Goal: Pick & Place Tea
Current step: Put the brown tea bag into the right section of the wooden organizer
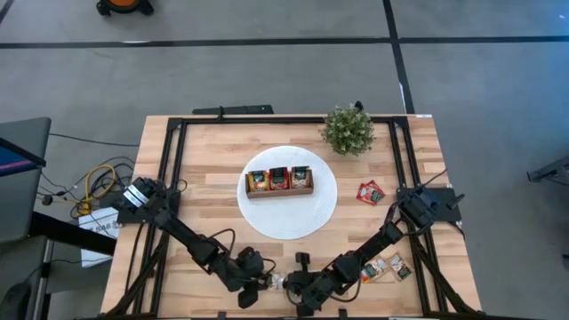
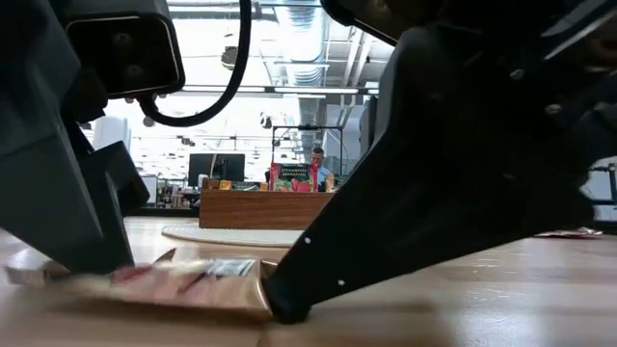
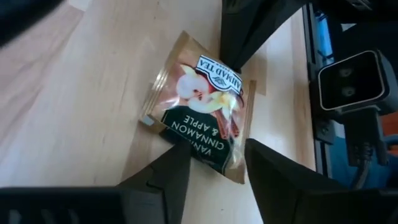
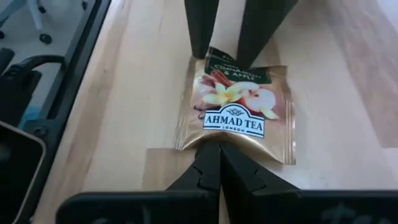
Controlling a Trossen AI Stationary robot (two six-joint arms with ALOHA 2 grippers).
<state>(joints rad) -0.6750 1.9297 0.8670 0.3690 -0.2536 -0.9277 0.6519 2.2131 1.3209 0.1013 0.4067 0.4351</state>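
A beige tea sachet [image 3: 202, 106] with an apple picture and a dark printed end lies near the table's front edge [image 1: 274, 283], between my two grippers. My right gripper [image 4: 214, 149] is shut at the sachet's light end. My left gripper [image 3: 214, 162] is open. Its two fingers stand on either side of a corner of the dark end [image 4: 233, 70]; I cannot tell whether they touch it. In the low view the sachet [image 2: 193, 280] lies almost flat along the wood, between the left gripper [image 2: 96, 260] and the right fingertips [image 2: 284, 304]. My right gripper has the middle of the sachet's light-end edge [image 4: 214, 142] at its shut fingertips. Whether the edge sits between them or under them is hidden by the fingers. They slant down from the table's right. The sachet stays low, close to the wood.
A wooden box [image 1: 279, 180] with tea in its three compartments stands on a white disc [image 1: 320, 213] at mid-table. A green plant [image 1: 348, 130] is at the far right, a red sachet [image 1: 370, 192] to the disc's right, more sachets [image 1: 387, 267] by the right arm.
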